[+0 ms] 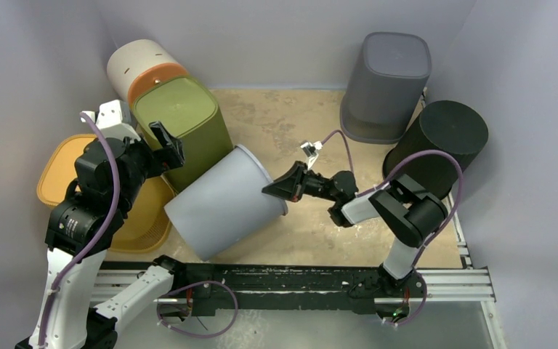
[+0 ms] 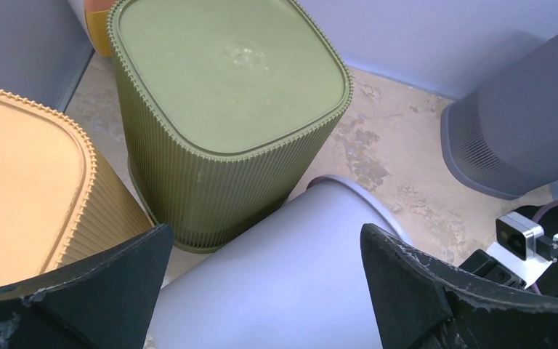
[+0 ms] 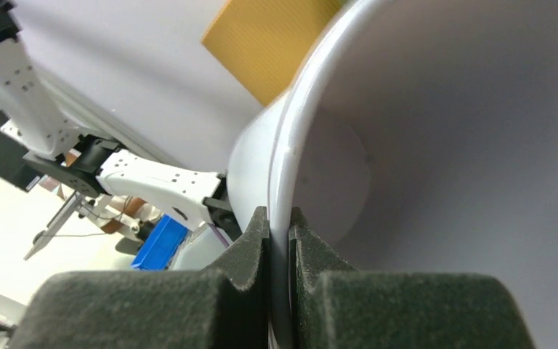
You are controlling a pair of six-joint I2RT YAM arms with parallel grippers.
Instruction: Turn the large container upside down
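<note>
The pale grey bin (image 1: 221,207) lies tilted at frame centre, its rim clamped in the right pincer (image 1: 270,190). The left pincer (image 1: 168,145) hangs released.

The large container (image 1: 221,207) lies on its side in the middle of the desk (image 1: 298,123), mouth toward the right. Its rim stands between the fingers of the right gripper (image 1: 280,187), one inside and one outside. Just behind it on the left is the square bin (image 1: 185,123), bottom up. The left gripper (image 1: 167,145) hangs over the place where these two come close. The round tub (image 1: 138,65) is behind the square bin, and the wide bin (image 1: 58,171) is on its left. The tall bin (image 1: 389,83) stands far right, with the drum (image 1: 439,145) before it.
</note>
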